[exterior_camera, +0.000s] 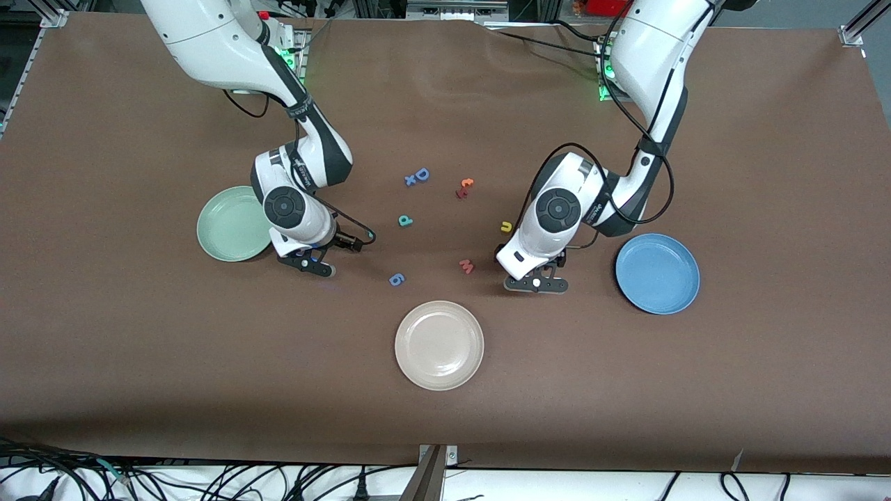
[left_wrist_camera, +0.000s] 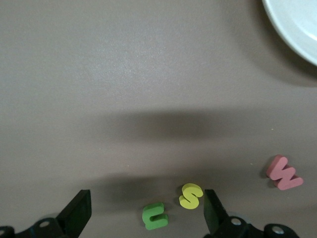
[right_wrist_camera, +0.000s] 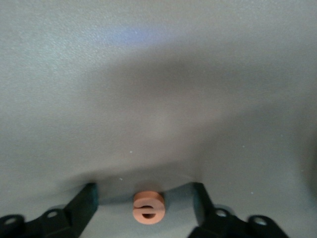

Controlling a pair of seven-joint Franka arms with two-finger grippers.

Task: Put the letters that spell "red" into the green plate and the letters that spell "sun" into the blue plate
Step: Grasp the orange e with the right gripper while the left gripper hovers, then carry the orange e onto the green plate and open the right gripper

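My right gripper (exterior_camera: 307, 264) is low over the table beside the pale green plate (exterior_camera: 233, 224). In the right wrist view it (right_wrist_camera: 144, 208) stands open around the orange "e" (right_wrist_camera: 148, 207), with a gap on each side. The teal "d" (exterior_camera: 406, 221) lies mid-table. My left gripper (exterior_camera: 536, 283) hangs open between the pink "w" and the blue plate (exterior_camera: 657, 273). In the left wrist view the green "n" (left_wrist_camera: 155, 216) and yellow "s" (left_wrist_camera: 191, 195) lie between its fingers (left_wrist_camera: 146, 218), untouched. The yellow "u" (exterior_camera: 506, 226) lies beside the left arm's wrist.
A beige plate (exterior_camera: 439, 344) sits nearest the front camera. Other letters lie mid-table: a pink "w" (exterior_camera: 466, 266), a small blue letter (exterior_camera: 397, 280), a blue "D" (exterior_camera: 422, 174) with a small blue "x" (exterior_camera: 410, 180), and a red and orange pair (exterior_camera: 465, 186).
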